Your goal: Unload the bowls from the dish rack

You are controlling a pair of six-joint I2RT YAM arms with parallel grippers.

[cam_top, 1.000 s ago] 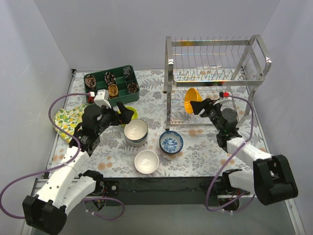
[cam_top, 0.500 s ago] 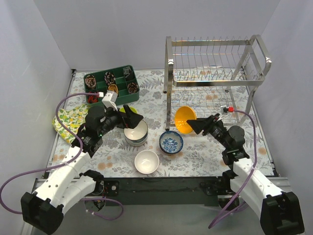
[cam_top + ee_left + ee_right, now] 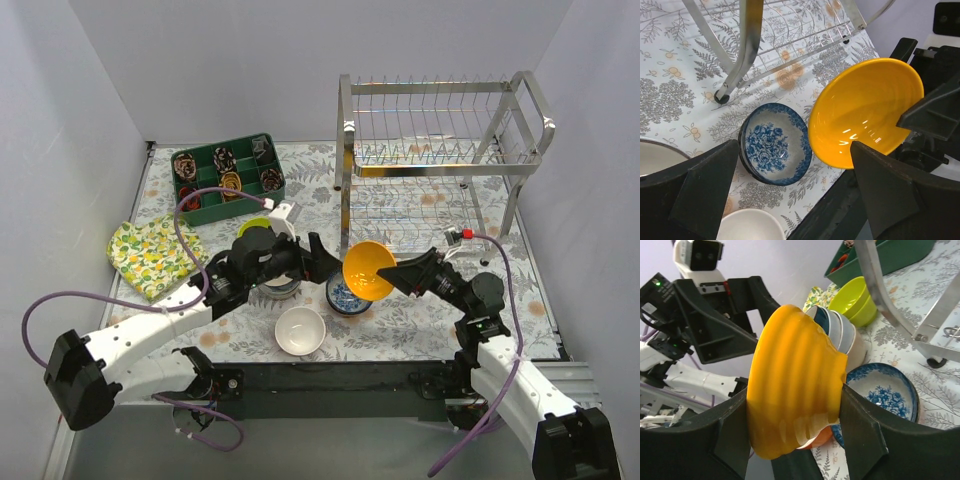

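My right gripper is shut on an orange bowl, held on edge in the air just over a blue-patterned bowl on the table. In the right wrist view the fingers clamp the orange bowl from both sides. My left gripper is open and empty, its jaws facing the orange bowl's mouth from the left, above the blue-patterned bowl. The chrome dish rack stands at the back right and shows no bowls.
A white bowl sits near the front edge. A stack of bowls and a lime-green bowl lie under my left arm. A green compartment tray and a lemon-print cloth are at the left.
My right gripper has carried the orange bowl out of the rack's lower tier, forward and left over the blue-patterned bowl. My left arm has swung right, jaws open, up to that bowl.
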